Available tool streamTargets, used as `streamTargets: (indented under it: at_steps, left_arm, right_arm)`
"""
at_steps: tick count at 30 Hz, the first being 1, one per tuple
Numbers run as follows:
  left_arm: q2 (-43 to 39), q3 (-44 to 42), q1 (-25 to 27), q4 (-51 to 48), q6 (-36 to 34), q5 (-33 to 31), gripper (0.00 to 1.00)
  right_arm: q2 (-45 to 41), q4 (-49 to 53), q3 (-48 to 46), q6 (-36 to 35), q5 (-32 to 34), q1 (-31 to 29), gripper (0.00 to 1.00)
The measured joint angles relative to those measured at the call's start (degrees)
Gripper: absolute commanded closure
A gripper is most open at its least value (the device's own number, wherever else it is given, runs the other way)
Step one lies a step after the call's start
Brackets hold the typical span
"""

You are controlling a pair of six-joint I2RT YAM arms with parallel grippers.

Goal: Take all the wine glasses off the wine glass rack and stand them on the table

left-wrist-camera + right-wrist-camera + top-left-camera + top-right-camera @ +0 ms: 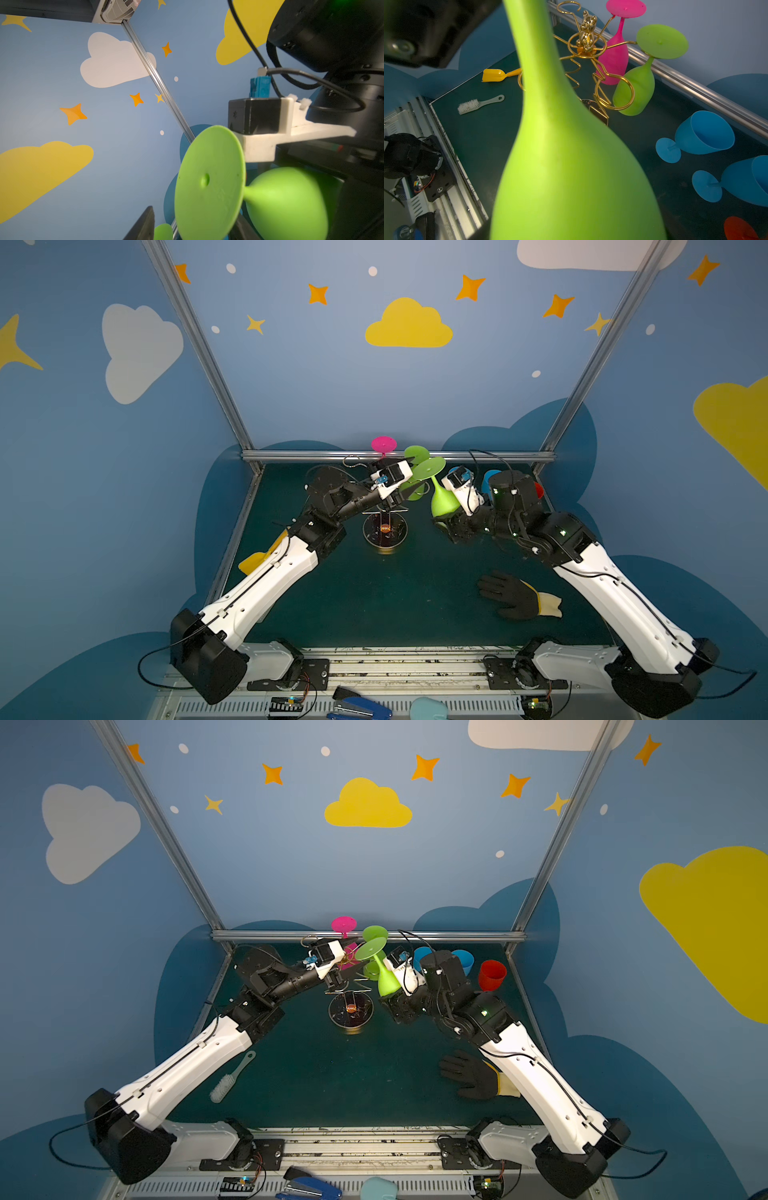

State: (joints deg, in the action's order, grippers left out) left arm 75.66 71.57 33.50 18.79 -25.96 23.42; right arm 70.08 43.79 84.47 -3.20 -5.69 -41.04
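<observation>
Green plastic, upside down: the green glass (441, 502), seen in both top views just right of the rack (374, 537), foot up, bowl down, tilted, clear of every wire arm. Leaves a pink glass (383, 443) and a second green glass (415, 452) hooked on the rack's far side. Shows also a black glove (509, 595) on the surface, nearer than the rack and to its right.

Left wrist view next: faces the round foot of the green glass almost flat on. Shows the left fingers (143, 225) spread, one on each side of the foot's lower edge, with a plain gap beside one. Cannot tell whether the other touches.

Right wrist view last: filled by the bowl, with the right fingers (425, 37) pinching it. Shows the rack beyond with its two hanging glasses, and two blue glasses (704, 133) standing upright on the surface right of the rack.

Judged from this: lift-off done, handover to the left hand under way. Next, probably: draw the green glass further from the rack, with the left fingers closing on its foot to take it over.
</observation>
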Motion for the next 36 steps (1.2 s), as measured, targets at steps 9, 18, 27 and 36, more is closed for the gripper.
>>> streamTargets:
  at_steps: [9,18,27,36]
  left_arm:
    - [0.3,0.1,0.3,-0.9,-4.1,-0.7,0.89]
    - [-0.3,-1.1,0.3,-0.7,-6.2,-3.7,0.97]
    - [-2.9,-1.6,0.2,-4.3,5.5,-12.8,0.97]
    - [-4.2,-1.6,-0.7,-8.5,18.4,-17.8,0.97]
  right_arm:
    - [1.6,1.1,1.9,1.9,-1.2,-0.6,0.68]
    - [1.4,1.0,1.9,3.3,-3.0,-0.7,0.19]
    - [-4.4,-10.6,-0.5,4.8,-11.6,5.4,0.14]
    - [-13.6,-24.9,-8.8,12.1,-21.3,13.8,0.14]
